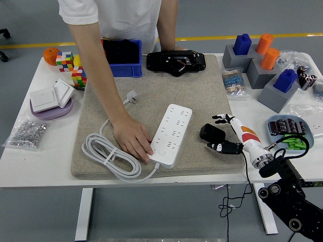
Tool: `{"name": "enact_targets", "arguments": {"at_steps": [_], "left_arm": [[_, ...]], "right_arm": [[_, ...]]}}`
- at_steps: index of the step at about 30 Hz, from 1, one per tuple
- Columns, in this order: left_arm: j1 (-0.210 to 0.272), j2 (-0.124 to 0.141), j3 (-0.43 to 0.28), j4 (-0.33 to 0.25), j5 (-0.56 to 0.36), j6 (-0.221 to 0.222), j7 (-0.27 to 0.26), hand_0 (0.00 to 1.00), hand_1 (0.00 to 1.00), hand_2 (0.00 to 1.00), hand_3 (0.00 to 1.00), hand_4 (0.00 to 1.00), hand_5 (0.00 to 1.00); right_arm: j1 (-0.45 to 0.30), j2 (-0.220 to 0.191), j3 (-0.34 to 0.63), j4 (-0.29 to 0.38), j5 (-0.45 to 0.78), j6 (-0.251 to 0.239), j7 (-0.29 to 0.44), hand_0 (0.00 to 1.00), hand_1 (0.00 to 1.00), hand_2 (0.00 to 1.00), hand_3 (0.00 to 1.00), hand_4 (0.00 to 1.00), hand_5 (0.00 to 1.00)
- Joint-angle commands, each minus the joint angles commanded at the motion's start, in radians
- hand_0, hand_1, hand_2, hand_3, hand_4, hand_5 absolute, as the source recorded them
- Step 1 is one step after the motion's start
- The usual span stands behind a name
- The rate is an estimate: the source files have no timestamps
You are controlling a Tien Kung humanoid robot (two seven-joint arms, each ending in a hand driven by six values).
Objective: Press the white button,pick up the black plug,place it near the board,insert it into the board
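The white power strip [172, 134] lies at a slant on the grey mat [192, 96], with its round white button [161, 151] at the near end. A person's hand [132, 142] rests flat against the strip's near left side. To the strip's right the black plug [211, 132] lies on the mat, its black cable [247, 171] running off the table's front edge. My right hand [220, 134] sits just right of the plug with its fingers spread, one white finger [221, 119] above the plug and dark fingers [223, 147] below it, not closed on it.
The strip's coiled white cord [108, 156] and its plug [131, 96] lie on the mat's left. A black device [175, 62] and a blue bin [122, 58] stand at the back. A blue dish of batteries [290, 132] is by my right arm, and grey blocks [262, 70] stand at the back right.
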Motion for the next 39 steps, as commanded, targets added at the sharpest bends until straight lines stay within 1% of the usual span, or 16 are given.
{"name": "enact_targets", "arguments": {"at_steps": [3, 4, 9, 10, 15, 16, 21, 22, 27, 28, 33, 34, 39], "left_arm": [[0.000, 0.000, 0.000, 0.000, 0.000, 0.000, 0.000, 0.707, 0.665, 0.584, 0.677, 0.661, 0.267], [0.000, -0.001, 0.000, 0.000, 0.000, 0.000, 0.000, 0.707, 0.664, 0.584, 0.676, 0.660, 0.267], [-0.001, -0.002, 0.001, 0.000, -0.003, 0.000, -0.002, 0.707, 0.664, 0.584, 0.676, 0.660, 0.267], [-0.001, -0.002, 0.002, 0.000, -0.004, 0.000, -0.001, 0.707, 0.664, 0.584, 0.676, 0.661, 0.267], [-0.002, -0.002, 0.002, 0.000, -0.003, 0.000, -0.002, 0.707, 0.664, 0.584, 0.676, 0.661, 0.267], [-0.003, -0.002, 0.002, 0.000, -0.003, 0.000, -0.002, 0.707, 0.665, 0.585, 0.676, 0.662, 0.268], [-0.002, -0.002, 0.001, 0.000, -0.003, 0.000, -0.001, 0.707, 0.665, 0.585, 0.676, 0.662, 0.268], [-0.002, -0.002, 0.002, 0.000, -0.003, 0.000, -0.001, 0.707, 0.664, 0.585, 0.677, 0.662, 0.270], [-0.001, -0.003, 0.003, 0.000, -0.004, 0.000, -0.001, 0.707, 0.664, 0.585, 0.677, 0.662, 0.270], [-0.001, -0.003, 0.003, 0.000, -0.005, 0.000, -0.002, 0.707, 0.664, 0.584, 0.676, 0.662, 0.266], [-0.002, -0.003, 0.006, 0.000, -0.008, 0.000, -0.002, 0.707, 0.664, 0.584, 0.676, 0.662, 0.266], [-0.003, -0.003, 0.003, 0.000, -0.005, 0.000, -0.001, 0.706, 0.665, 0.584, 0.678, 0.662, 0.269], [-0.003, -0.002, 0.005, 0.000, -0.008, 0.000, -0.002, 0.706, 0.665, 0.584, 0.678, 0.662, 0.269]], "right_arm": [[0.002, 0.001, -0.005, -0.004, 0.003, -0.003, 0.003, 0.747, 0.671, 0.625, 0.710, 0.998, 0.118], [0.002, 0.001, -0.006, -0.005, 0.003, -0.003, 0.002, 0.695, 0.593, 0.562, 0.632, 0.966, 0.094], [0.005, 0.003, -0.015, -0.017, 0.019, 0.000, 0.004, 0.695, 0.593, 0.562, 0.632, 0.966, 0.094], [0.006, 0.003, -0.017, -0.019, 0.021, 0.001, 0.004, 0.660, 0.578, 0.554, 0.612, 0.947, 0.083], [0.013, 0.002, -0.023, -0.022, 0.038, 0.001, 0.015, 0.660, 0.578, 0.554, 0.612, 0.947, 0.083], [0.014, 0.002, -0.023, -0.022, 0.041, 0.000, 0.017, 0.598, 0.545, 0.520, 0.585, 0.915, 0.070], [0.017, 0.004, -0.029, -0.021, 0.051, -0.006, 0.026, 0.598, 0.545, 0.520, 0.585, 0.915, 0.070], [0.018, 0.005, -0.031, -0.021, 0.054, -0.008, 0.027, 0.521, 0.488, 0.497, 0.569, 0.879, 0.049], [0.021, 0.006, -0.037, -0.027, 0.058, -0.012, 0.031, 0.521, 0.488, 0.497, 0.569, 0.879, 0.049], [0.022, 0.006, -0.038, -0.029, 0.058, -0.012, 0.031, 0.486, 0.424, 0.457, 0.551, 0.822, 0.002], [0.031, 0.007, -0.046, -0.047, 0.062, -0.010, 0.031, 0.486, 0.424, 0.457, 0.551, 0.822, 0.002], [0.033, 0.006, -0.048, -0.050, 0.064, -0.011, 0.032, 0.452, 0.362, 0.402, 0.539, 0.785, 0.002], [0.035, 0.005, -0.045, -0.043, 0.062, -0.025, 0.050, 0.452, 0.362, 0.402, 0.539, 0.785, 0.002]]}}
